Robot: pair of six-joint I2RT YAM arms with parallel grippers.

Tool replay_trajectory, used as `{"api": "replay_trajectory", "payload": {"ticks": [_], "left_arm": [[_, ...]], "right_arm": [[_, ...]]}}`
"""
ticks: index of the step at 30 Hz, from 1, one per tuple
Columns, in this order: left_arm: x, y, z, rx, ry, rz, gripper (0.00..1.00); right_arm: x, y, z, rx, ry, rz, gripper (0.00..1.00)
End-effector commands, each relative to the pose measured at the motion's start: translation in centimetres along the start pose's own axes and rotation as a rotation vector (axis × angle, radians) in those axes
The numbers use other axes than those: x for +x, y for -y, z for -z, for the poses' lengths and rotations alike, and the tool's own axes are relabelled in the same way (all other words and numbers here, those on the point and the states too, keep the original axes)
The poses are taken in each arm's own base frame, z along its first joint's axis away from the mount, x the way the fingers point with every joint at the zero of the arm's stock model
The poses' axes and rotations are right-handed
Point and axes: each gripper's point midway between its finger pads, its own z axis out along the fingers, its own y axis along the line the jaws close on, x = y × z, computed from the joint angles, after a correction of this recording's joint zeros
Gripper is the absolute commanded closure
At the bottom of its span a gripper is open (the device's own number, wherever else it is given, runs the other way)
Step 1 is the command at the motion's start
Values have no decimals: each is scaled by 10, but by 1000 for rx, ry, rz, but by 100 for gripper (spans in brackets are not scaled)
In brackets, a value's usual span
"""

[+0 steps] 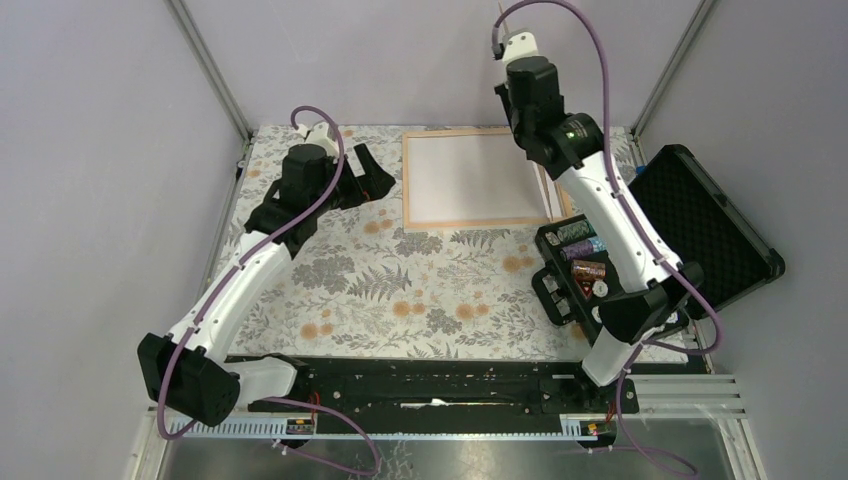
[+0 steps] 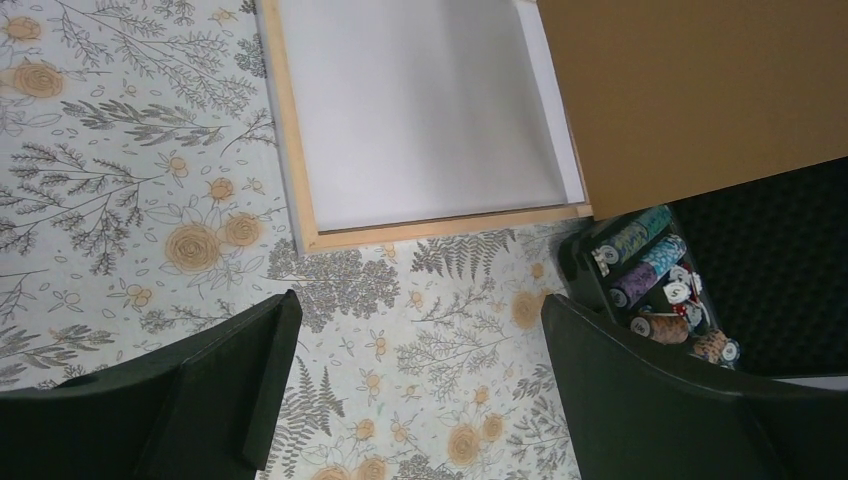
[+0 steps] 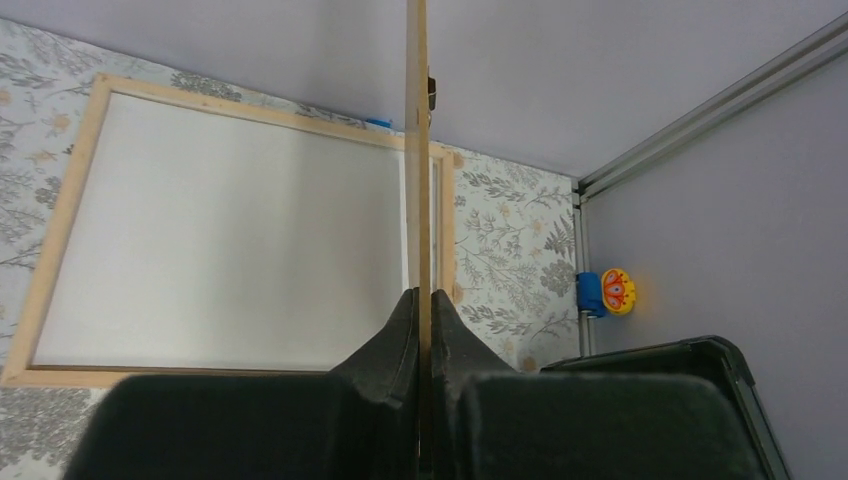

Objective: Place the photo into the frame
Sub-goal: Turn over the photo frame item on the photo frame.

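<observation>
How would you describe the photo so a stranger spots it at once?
On the floral table, a light wood frame lies flat at the far side. Above its right rail the right gripper pinches a thin board on edge: the frame's brown backing. The photo is the plain white sheet inside the frame.

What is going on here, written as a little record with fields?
frame: flat on the floral cloth, photo inside
backing board: upright on edge, brown side showing, over the frame's right side
right gripper: shut on the backing board's edge
left gripper: open, empty, left of the frame
case: black, open, colourful rolls inside, at the right
</observation>
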Motion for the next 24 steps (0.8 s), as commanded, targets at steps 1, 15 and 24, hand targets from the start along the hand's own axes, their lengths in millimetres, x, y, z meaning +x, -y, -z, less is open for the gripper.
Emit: {"api": "replay_trajectory", "payload": {"ticks": [1,15,24], "left_arm": [[-21,9,1,21,68,-57,1],[-5,-13,-1,-52,40,-82,1],[-6,-11,5,-57,50,-93,1]], "right_arm": [[-45,26,9,160,134,-18,100],[-45,-3,-17,192,122,73,100],[-25,-18,-35,236,69,102,100]]}}
